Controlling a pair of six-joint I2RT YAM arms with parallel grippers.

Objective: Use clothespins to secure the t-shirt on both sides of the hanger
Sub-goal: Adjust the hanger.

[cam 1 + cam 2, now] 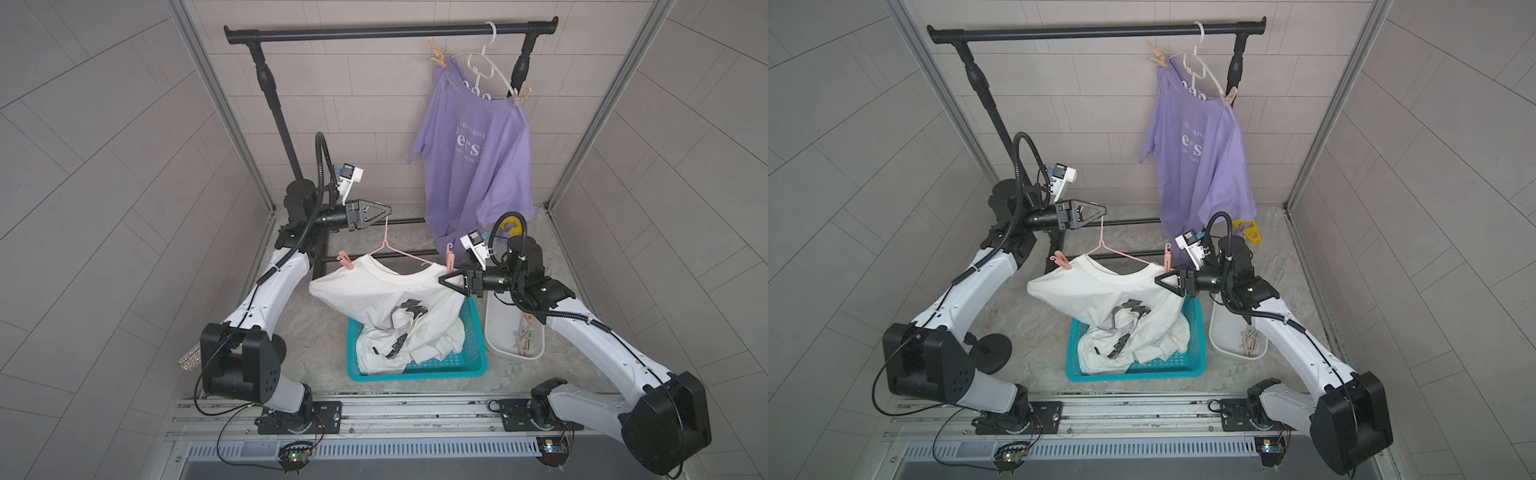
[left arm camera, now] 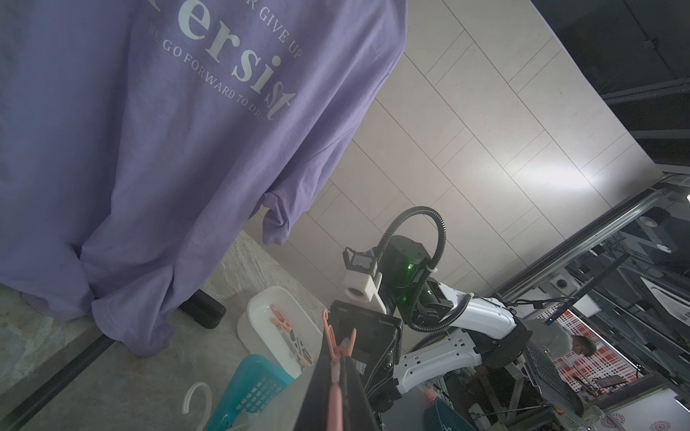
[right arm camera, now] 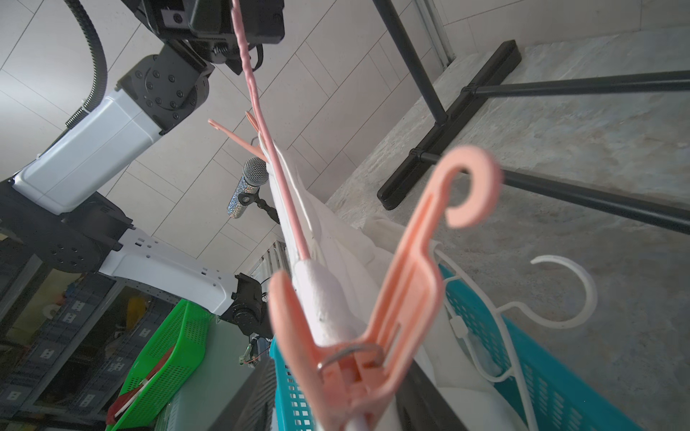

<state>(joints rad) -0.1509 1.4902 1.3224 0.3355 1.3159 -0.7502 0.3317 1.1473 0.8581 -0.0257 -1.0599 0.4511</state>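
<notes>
A white t-shirt (image 1: 374, 291) hung over the far rim of the teal basket (image 1: 415, 375), my left gripper (image 1: 387, 209) clamped on the pink hanger (image 3: 251, 86). One clothespin (image 1: 345, 262) held its left shoulder; the right gripper (image 1: 441, 282), grip unclear to me, met the second clothespin (image 1: 449, 258). Next, I judged: seat it, pull clear

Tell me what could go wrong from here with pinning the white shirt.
The clothespin at the right pincer is shut on the shoulder of the white t-shirt; if off-centre, it may bite cloth only and miss the pink hanger. The left pincer grips that hanger just by its thin hook, so a push could swing it.
</notes>
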